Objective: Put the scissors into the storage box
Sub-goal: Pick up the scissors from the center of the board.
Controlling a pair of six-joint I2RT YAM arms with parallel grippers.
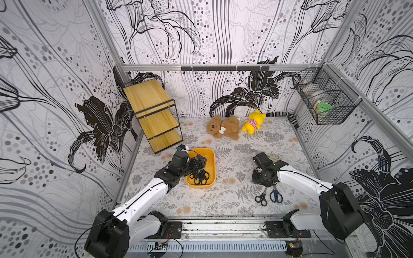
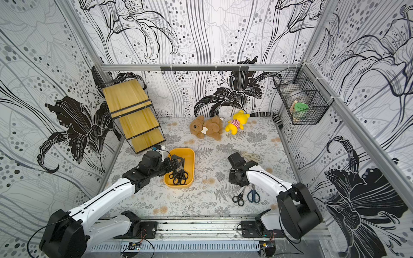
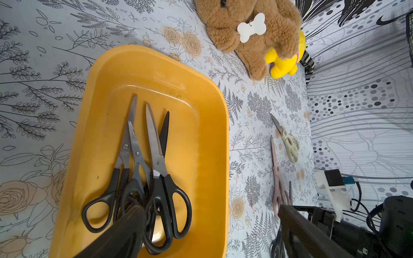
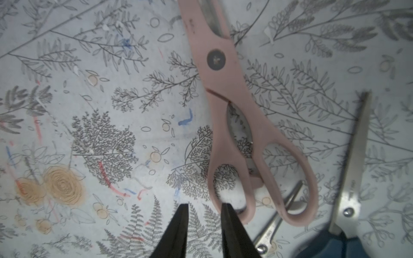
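Shelf rack [image 1: 154, 114]: leans against the far left wall. I'd judge it has no part in this job.

Storage box [image 1: 209, 159]: sits on the table [image 1: 223, 201] left of centre with its long side running away from me. It is close under the left arm, probably so that arm can reach it.

Black-handled scissors [image 3: 156, 160]: a bundle lies in the box, handles bunched at the near end and blades pointing to the far end. They lie lengthways, which I'd say is how they fit.

Left gripper [image 1: 199, 162]: hangs over the box above those handles, jaws spread wide and holding nothing.

Brown plush bear [image 1: 223, 127], yellow plush toy [image 1: 253, 121]: lie at the far edge, well apart from any scissors.

Right gripper [image 4: 204, 208]: sits low at the table with its jaws drawn narrow and bare table showing in the slit. One finger [image 4: 230, 223] overlaps the rim of a pink handle loop. I see nothing clamped. My guess is it is lining up to pinch that thin rim.

Pinkish scissors [image 4: 223, 89]: flat on the table right of centre, blades closed, handles toward the gripper.

Cream scissors [image 3: 288, 143]: on the table just beyond, not yet boxed.

Small black pair [image 1: 262, 197], dark blue pair [image 1: 276, 195]: side by side at the front right, blades running under the right arm.

Wire basket [image 1: 326, 102]: hangs on the right wall and is not the destination.
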